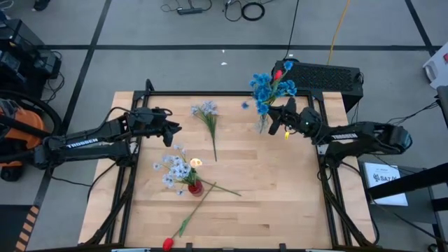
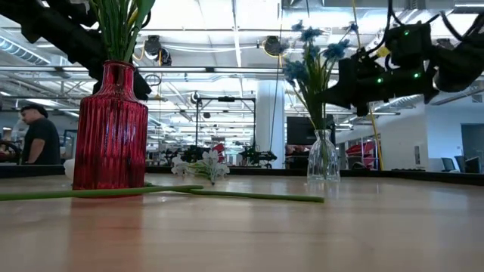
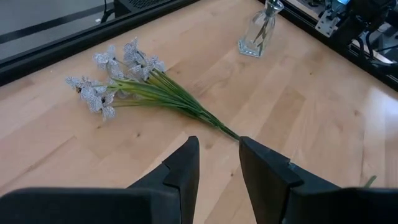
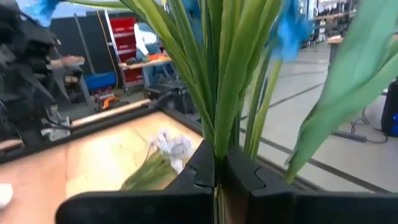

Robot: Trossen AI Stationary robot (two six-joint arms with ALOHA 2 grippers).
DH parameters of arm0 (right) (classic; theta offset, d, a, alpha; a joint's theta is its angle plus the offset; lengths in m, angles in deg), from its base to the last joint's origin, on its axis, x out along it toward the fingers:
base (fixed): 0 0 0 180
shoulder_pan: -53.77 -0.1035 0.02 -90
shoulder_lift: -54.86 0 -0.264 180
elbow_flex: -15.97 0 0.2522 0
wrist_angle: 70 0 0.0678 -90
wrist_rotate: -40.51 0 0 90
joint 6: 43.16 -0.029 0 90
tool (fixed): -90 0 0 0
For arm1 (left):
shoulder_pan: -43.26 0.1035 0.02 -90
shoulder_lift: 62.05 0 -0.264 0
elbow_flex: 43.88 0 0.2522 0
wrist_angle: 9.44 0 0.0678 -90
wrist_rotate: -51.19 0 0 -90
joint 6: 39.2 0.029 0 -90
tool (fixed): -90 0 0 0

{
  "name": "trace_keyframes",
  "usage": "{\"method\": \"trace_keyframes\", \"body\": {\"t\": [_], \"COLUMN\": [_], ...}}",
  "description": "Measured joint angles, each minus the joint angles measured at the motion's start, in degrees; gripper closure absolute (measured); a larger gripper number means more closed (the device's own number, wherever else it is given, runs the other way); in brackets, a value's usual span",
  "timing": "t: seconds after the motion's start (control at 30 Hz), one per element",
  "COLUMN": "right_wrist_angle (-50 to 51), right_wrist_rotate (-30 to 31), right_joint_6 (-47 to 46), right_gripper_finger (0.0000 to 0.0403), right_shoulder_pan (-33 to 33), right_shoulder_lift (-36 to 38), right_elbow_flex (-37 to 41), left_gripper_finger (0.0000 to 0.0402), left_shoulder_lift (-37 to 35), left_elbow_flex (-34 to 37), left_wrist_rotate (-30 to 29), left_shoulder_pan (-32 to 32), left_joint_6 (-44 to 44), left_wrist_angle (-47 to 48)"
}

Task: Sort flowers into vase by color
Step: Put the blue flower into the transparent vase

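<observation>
A clear glass vase (image 1: 262,124) near the table's far right holds bright blue flowers (image 1: 264,87), and a red bud (image 1: 278,73) shows among them. My right gripper (image 1: 275,123) is beside that vase, shut on green stems (image 4: 217,93). A red vase (image 1: 195,187) at mid-table holds pale blue-white flowers (image 1: 175,168) and a small white-yellow bloom (image 1: 196,162). A pale bunch (image 1: 207,110) lies flat on the wood. A red tulip (image 1: 168,243) lies at the near edge. My left gripper (image 3: 217,163) hovers part open to the left of the bunch. My right gripper pinches green stems and leaves (image 4: 216,146) between its two shut fingers (image 4: 200,169), above the clear vase's neck. The stems stand upright, rising out of the fingers toward the blue flowers. Which flower the gripped stem belongs to, I cannot tell.
A loose green stem (image 1: 224,189) lies beside the red vase. A small blue floret (image 1: 245,105) stands up in the air on a stem of the blue flowers. Black frame rails (image 1: 210,93) border the table. Bare wood (image 1: 280,203) lies at the near right. A person (image 2: 38,136) stands in the room beyond.
</observation>
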Motion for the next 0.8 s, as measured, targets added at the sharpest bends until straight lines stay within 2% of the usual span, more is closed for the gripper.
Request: {"method": "trace_keyframes", "body": {"t": [0.47,0.67,0.8], "right_wrist_angle": [-7.78,-12.45,-11.12], "right_wrist_rotate": [-1.39,-1.42,-1.42], "right_joint_6": [-1.69,-1.97,-1.94], "right_gripper_finger": [0.0402,0.0402,0.0390], "right_shoulder_pan": [0.00,0.00,-0.65], "right_shoulder_lift": [-12.22,-13.22,-12.04], "right_elbow_flex": [-0.07,-0.02,-0.02], "left_gripper_finger": [0.0281,0.0281,0.0281], "left_shoulder_lift": [0.00,0.00,0.00], "left_elbow_flex": [0.00,0.00,0.00], "left_wrist_rotate": [0.00,0.01,0.02], "left_shoulder_pan": [-0.02,-0.01,0.00], "left_joint_6": [-0.04,-0.04,-0.04], "left_wrist_angle": [0.07,0.06,0.04]}}
